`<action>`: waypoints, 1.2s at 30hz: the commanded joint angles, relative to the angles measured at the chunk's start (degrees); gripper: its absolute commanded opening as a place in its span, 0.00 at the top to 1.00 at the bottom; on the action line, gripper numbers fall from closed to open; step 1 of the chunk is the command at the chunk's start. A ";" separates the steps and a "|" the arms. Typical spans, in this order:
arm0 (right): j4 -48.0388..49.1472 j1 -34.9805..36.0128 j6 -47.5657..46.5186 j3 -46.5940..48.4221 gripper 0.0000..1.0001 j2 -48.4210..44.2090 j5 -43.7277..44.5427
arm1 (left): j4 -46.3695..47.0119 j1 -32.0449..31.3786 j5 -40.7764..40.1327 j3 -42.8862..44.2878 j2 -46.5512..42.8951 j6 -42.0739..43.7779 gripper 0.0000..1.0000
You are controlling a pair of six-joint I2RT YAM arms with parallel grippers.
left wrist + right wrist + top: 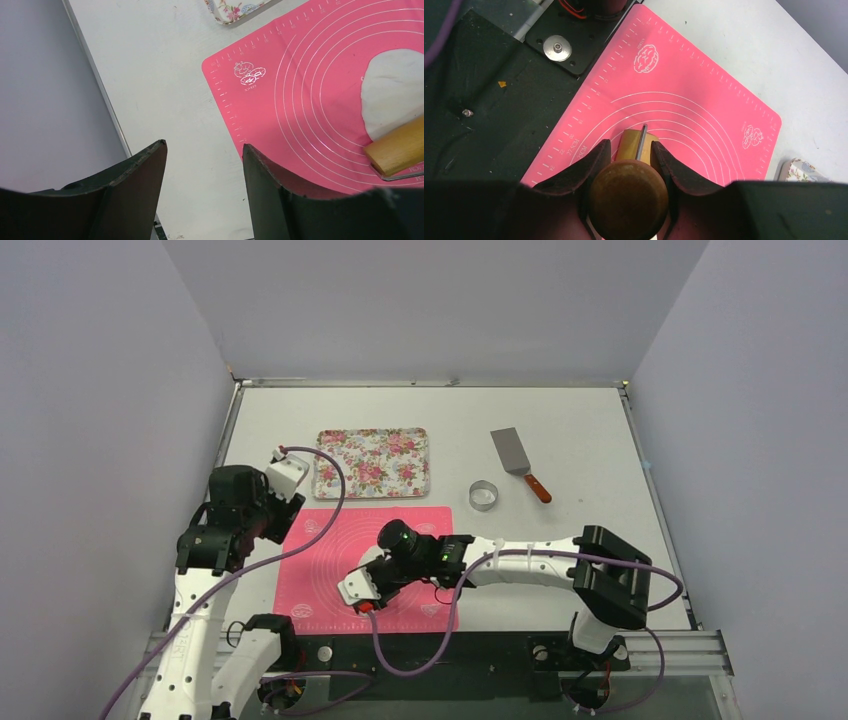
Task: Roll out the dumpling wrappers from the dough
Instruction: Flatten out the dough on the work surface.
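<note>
Where the ring markings of the pink mat point(280, 100) close inward, the dough point(392, 95) lies as a flat white sheet with a rounded edge, off to the right of the left gripper point(203, 145); part of its outline runs out of the left wrist view. A wooden roller point(397, 150) touches the sheet's edge, with a metal bracket at its end. The right gripper point(630, 146) is clamped on the roller's wooden handle, one finger on each side, with bare mat ahead of its tips. The left gripper hangs with its jaws spread wide and nothing between them, over the table point(580, 440) just left of the mat's corner. A floral tray point(372, 462) lies just beyond the left gripper. A metal ring cutter point(484, 495) and a spatula point(515, 455) lie beyond and to the right of the right gripper, well apart from it.
</note>
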 commanded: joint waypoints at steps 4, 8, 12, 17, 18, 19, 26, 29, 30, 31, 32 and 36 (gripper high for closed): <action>-13.57 -0.07 -0.03 -0.47 1.00 5.80 6.61 | 2.83 0.47 1.03 -0.21 -0.46 0.07 0.45; -15.27 -0.19 -2.49 3.71 1.00 13.57 7.31 | 2.84 0.62 0.36 -0.44 -1.12 0.48 0.45; -14.95 -1.00 -2.12 5.04 1.00 17.47 6.83 | 2.67 0.81 -0.04 -0.48 -1.24 1.01 0.45; -14.09 -1.08 -0.05 1.79 1.00 13.96 7.15 | 2.71 0.90 0.00 -0.20 -1.19 1.11 0.45; -13.41 -0.67 0.42 -0.11 1.00 11.69 7.57 | 2.73 0.91 0.17 -0.17 -1.16 1.05 0.45; -12.90 -0.48 1.49 -1.31 1.00 10.31 7.77 | 2.81 0.91 0.21 -0.21 -1.16 0.94 0.45; -7.28 3.85 7.67 -9.39 1.00 -0.06 6.79 | 2.89 1.00 0.76 -0.13 -0.99 0.79 0.45; -6.84 4.62 9.08 -12.21 1.00 -1.26 6.80 | 2.85 1.08 0.74 0.12 -1.17 0.89 0.45; -6.93 4.68 8.98 -12.68 1.00 -1.20 7.70 | 2.88 1.08 0.80 0.13 -1.11 0.90 0.45; -7.31 4.71 8.43 -12.96 1.00 -0.83 8.23 | 2.90 1.09 1.10 0.16 -1.13 0.90 0.45; -7.35 4.71 8.30 -12.74 1.00 0.21 9.02 | 2.98 1.09 1.38 0.12 -1.08 0.81 0.45; -4.58 2.40 6.66 -10.35 1.00 4.59 10.25 | 3.00 1.09 3.04 -0.32 -0.86 0.51 0.45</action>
